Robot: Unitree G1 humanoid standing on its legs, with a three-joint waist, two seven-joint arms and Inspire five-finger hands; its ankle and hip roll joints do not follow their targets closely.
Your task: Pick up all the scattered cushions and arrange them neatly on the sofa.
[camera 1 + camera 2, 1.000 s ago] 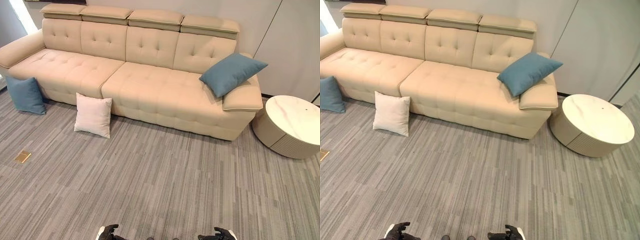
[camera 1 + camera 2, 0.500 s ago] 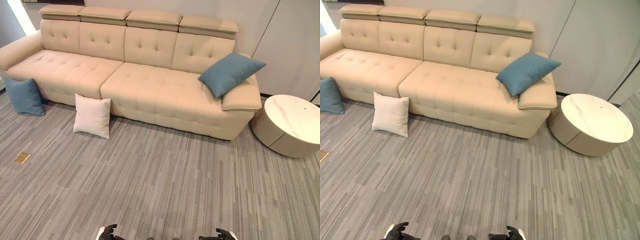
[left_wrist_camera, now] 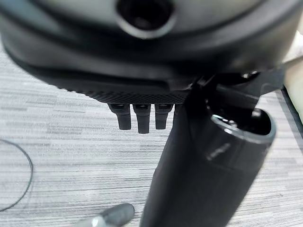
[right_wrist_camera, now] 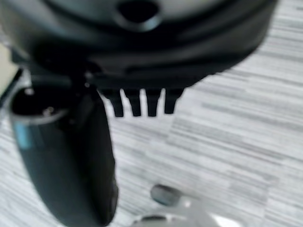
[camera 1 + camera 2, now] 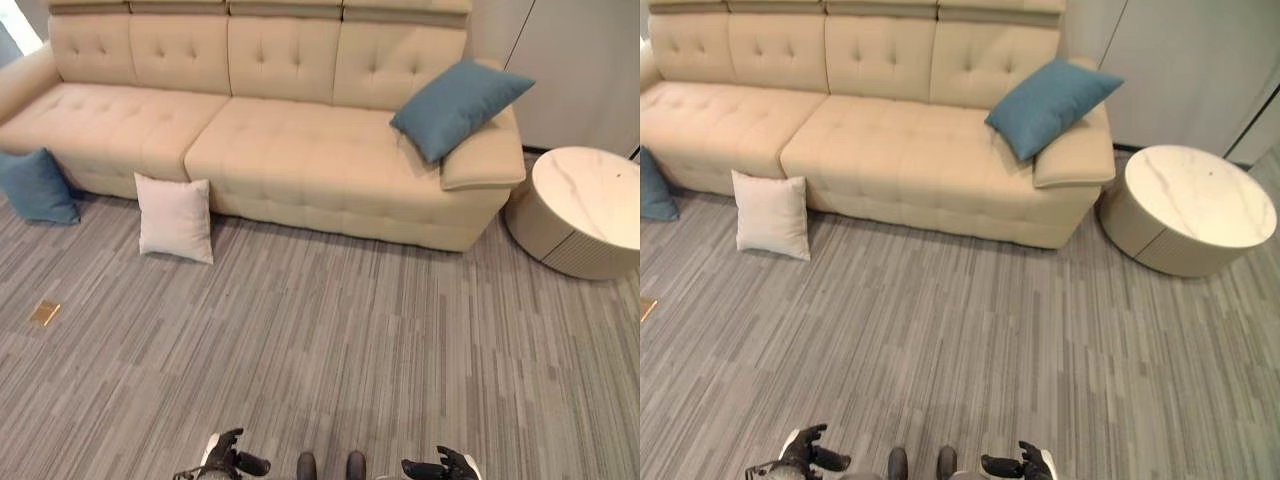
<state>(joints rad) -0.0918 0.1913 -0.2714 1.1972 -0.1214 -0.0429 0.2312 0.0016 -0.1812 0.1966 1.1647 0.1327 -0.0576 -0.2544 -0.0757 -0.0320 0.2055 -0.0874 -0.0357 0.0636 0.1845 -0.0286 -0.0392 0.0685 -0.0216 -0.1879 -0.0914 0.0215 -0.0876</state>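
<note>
Head stereo pair: high, tilted down and forward over carpet toward the sofa (image 5: 300, 150); both eyes share sofa, round table (image 5: 1200, 205) and floor, offset sideways. Wrist cameras: very close, each looking along its own robot hand, left (image 3: 142, 61) and right (image 4: 137, 61), at carpet.

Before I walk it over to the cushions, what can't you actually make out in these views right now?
- Blue floor cushion: cut by the frame edge in the right eye view; its contact with the sofa is unclear.
- White cushion: its back is hidden, so whether it leans on the sofa is unclear.
- Small tan object on the floor: too small to identify.
- Left hand and right hand: partly cropped at the bottom edge.
</note>
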